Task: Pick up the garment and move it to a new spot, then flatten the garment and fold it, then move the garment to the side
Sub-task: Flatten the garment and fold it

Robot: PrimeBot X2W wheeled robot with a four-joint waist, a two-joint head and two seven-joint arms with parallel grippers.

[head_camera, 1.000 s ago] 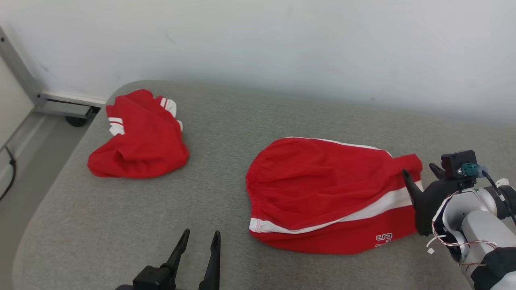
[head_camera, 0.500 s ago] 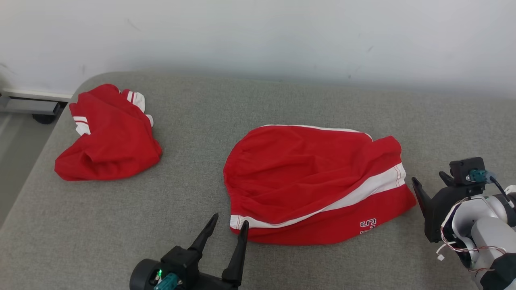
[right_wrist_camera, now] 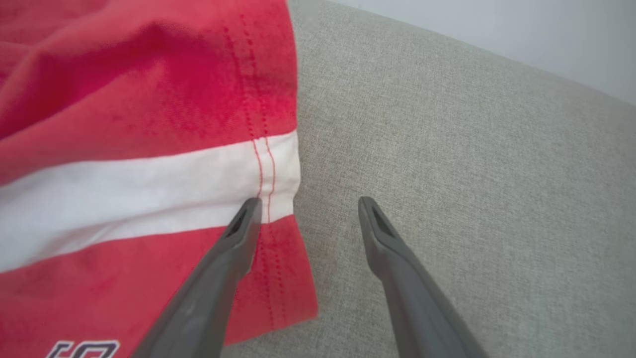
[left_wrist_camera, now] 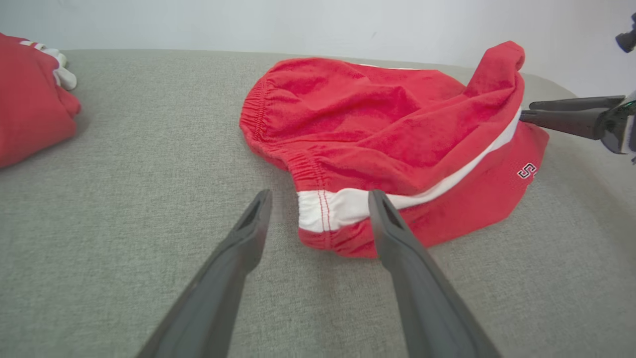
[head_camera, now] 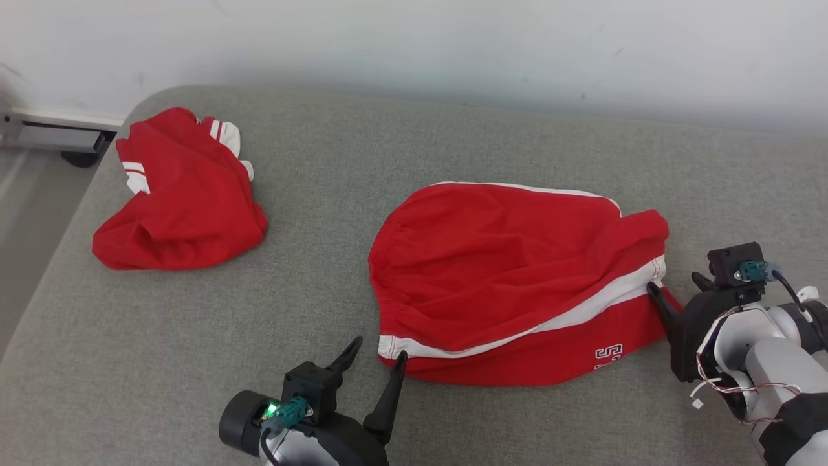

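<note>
A bundled red garment (head_camera: 181, 194) with white striped trim along its far edge lies crumpled near the far left corner of the grey fabric-covered surface (head_camera: 310, 194), whose corner is rounded. Behind runs a plain white wall (head_camera: 414, 45), slightly scuffed. At the far left a pale metal rail (head_camera: 58, 129) sits low against the wall, with a dark castor (head_camera: 81, 158) beneath it above the pale floor (head_camera: 26, 220).

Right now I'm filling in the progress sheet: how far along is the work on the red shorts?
Done: the shorts lie spread on the pad, seemingly folded once. In hand: both grippers open, left gripper at the waistband corner, right gripper at the hem, neither gripping. Left: grasp, finish folding, move them aside, perhaps beside the other red garment.
</note>
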